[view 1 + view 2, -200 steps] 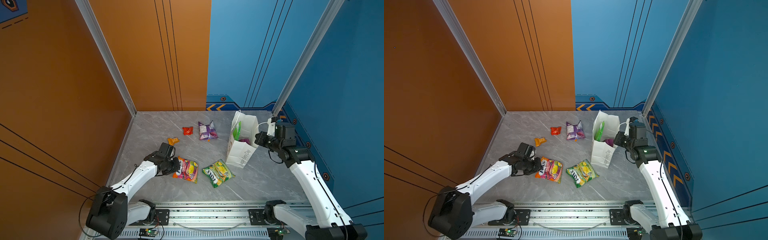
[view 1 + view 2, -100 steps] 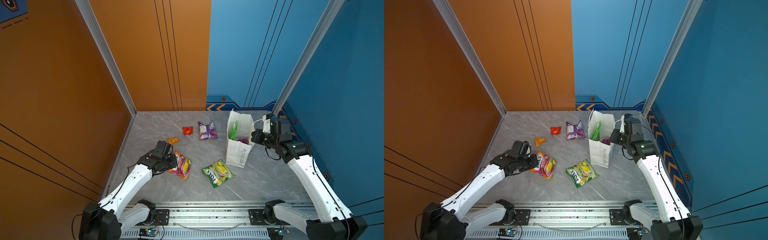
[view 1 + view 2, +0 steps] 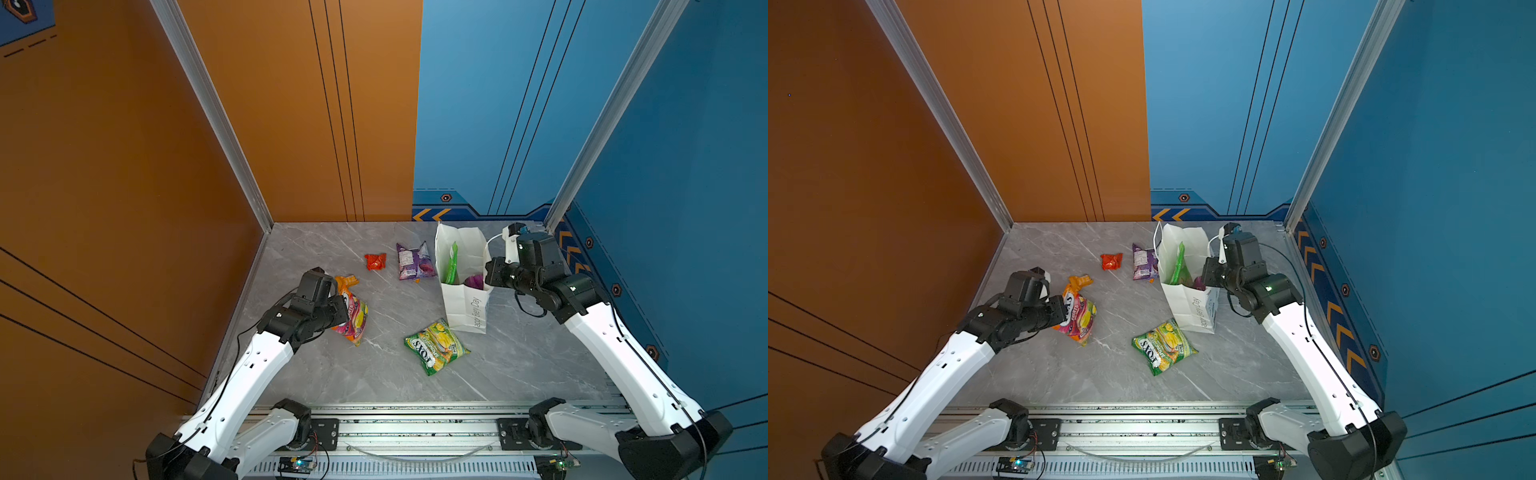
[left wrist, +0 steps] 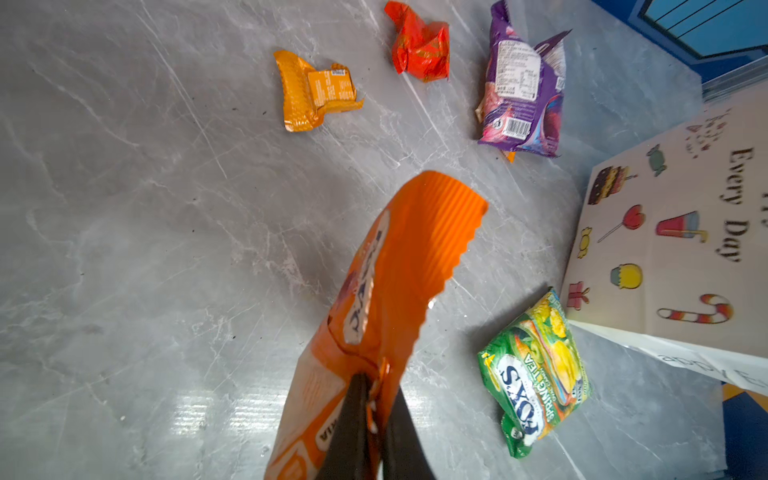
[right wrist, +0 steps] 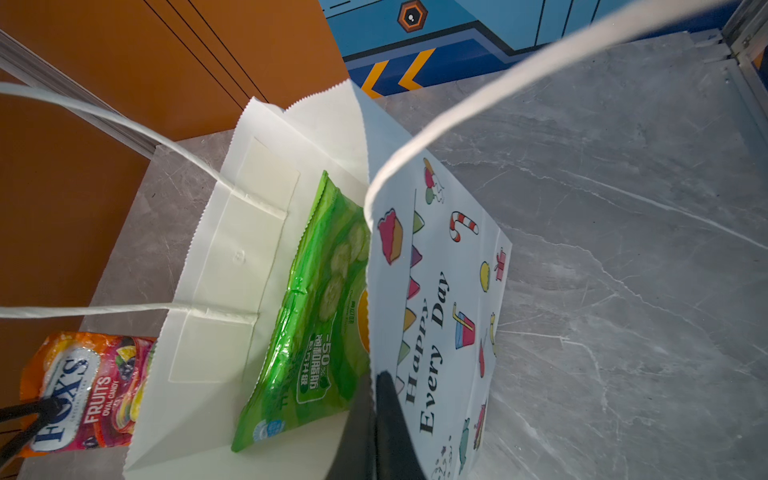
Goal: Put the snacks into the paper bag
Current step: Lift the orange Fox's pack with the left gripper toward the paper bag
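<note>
My left gripper [image 4: 378, 386] is shut on the edge of the orange FOX'S candy bag [image 4: 395, 270], which hangs just above the table [image 3: 353, 316]. My right gripper [image 5: 374, 382] is shut on the rim of the white paper bag [image 5: 440, 291], holding its mouth open in both top views [image 3: 465, 307]. Inside the bag stand the green Lay's chip bag [image 5: 324, 316] and a purple packet [image 3: 473, 281]. On the table lie the green FOX'S bag [image 3: 436, 347], another purple packet [image 3: 411, 262], a red packet [image 3: 375, 262] and a small orange packet [image 3: 347, 282].
Orange wall panels close in the left side and blue ones the right, just behind my right arm. The arms' rail [image 3: 415, 428] runs along the front edge. Grey marble table [image 3: 374, 374] lies between the snacks and the rail.
My left gripper has lifted the orange FOX'S bag off the table and drawn it back to the left. My right gripper has pulled the paper bag more upright and slightly left.
</note>
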Controlling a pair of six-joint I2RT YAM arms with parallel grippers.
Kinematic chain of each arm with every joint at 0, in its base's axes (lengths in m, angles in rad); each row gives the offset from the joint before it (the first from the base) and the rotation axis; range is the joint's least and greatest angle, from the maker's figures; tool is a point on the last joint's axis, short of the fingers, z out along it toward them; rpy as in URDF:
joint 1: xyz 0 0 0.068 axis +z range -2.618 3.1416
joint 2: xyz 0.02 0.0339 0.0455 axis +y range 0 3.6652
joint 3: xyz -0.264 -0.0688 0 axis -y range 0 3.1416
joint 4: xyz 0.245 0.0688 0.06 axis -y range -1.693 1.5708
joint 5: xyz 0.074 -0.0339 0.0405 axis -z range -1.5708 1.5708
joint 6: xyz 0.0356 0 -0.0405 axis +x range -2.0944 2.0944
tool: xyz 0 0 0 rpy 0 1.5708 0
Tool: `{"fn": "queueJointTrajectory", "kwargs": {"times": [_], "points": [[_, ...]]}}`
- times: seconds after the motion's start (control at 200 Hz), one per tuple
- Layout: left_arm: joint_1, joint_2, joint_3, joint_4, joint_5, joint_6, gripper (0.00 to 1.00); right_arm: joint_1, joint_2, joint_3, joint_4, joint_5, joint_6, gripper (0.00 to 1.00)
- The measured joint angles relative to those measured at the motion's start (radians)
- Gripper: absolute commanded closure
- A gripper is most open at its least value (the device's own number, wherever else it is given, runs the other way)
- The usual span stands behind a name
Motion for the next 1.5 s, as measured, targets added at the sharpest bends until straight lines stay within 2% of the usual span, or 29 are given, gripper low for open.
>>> {"fn": "queueJointTrajectory", "kwargs": {"times": [0.375,0.681,1.066,1.497], "points": [[0.000,-0.024,0.220,-0.083,0.027,-0.039,1.00,0.077,0.010,0.000,0.016,0.026,0.002,1.00],[-0.016,0.040,0.511,-0.175,0.036,-0.053,1.00,0.124,0.028,0.011,0.026,0.052,0.002,1.00],[-0.170,0.218,0.908,-0.240,0.039,-0.053,1.00,0.189,0.067,0.061,0.025,0.084,0.000,1.00],[-0.287,0.326,1.151,-0.256,0.010,-0.042,1.00,0.237,0.106,0.093,0.022,0.132,0.000,1.00]]}}
